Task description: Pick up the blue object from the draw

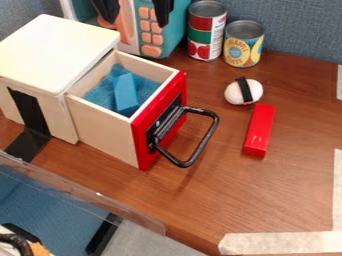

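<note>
The tool (136,24) hangs at the top edge, between 11 and 12 o'clock from the middle of the view, in front of a teal toy microwave (175,30) with salmon-coloured buttons. Its two black fingers are spread well apart, with nothing gripped between them. It is well apart from the small blue oblong block (125,94), which is inside the pulled-out wooden drawer (107,131), towards 10 to 11 o'clock. The block's long side runs roughly from 12 to 6 o'clock, and it rests on a rough blue lining (100,95), its lower end near the drawer's side wall.

The drawer juts towards 4 o'clock from a pale wooden cabinet (53,52). Its red front carries a black loop handle (206,142), which reaches just beside the middle of the view.

On the brown wood-grain worktop (220,200), a red, green and white can (206,31) stands near 12 to 1 o'clock, with a shorter yellow and blue can (243,44) just beside it at 1 o'clock. A white rounded object with a black band (244,91) lies at 2 o'clock. Near it, at 3 o'clock, lies a long red block (259,131). Pale tape (280,243) marks the worktop at 5 o'clock, and black tape (28,144) runs beside the cabinet at 9 to 8 o'clock.
</note>
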Controlling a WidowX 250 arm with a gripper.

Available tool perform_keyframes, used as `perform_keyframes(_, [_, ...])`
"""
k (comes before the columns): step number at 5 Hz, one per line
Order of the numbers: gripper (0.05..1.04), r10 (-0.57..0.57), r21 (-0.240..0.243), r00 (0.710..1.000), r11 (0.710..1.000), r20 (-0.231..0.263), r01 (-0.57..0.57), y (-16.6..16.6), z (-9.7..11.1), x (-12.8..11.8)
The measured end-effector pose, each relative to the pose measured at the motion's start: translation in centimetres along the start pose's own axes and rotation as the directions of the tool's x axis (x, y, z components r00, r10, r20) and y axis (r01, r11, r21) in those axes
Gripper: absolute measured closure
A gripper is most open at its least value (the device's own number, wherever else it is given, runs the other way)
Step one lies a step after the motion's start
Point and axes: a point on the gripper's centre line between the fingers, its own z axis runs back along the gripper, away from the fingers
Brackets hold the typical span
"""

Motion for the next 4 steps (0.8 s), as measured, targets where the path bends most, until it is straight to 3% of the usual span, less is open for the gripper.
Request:
perform_keyframes(1, [0.084,0.005,0.002,1.0,1.0,-0.023,-0.005,0.0,-0.7,-0.2])
perform_keyframes(2, [0.084,0.04,0.038,0.997,0.999,-0.065,-0.037,1.0,-2.3,0.0])
perform_keyframes(3, [0.084,0.057,0.066,0.996,0.996,-0.068,-0.053,1.7,-3.1,0.5])
perform_keyframes(4, [0.084,0.098,0.156,0.993,0.984,-0.069,-0.086,2.8,-4.6,0.9])
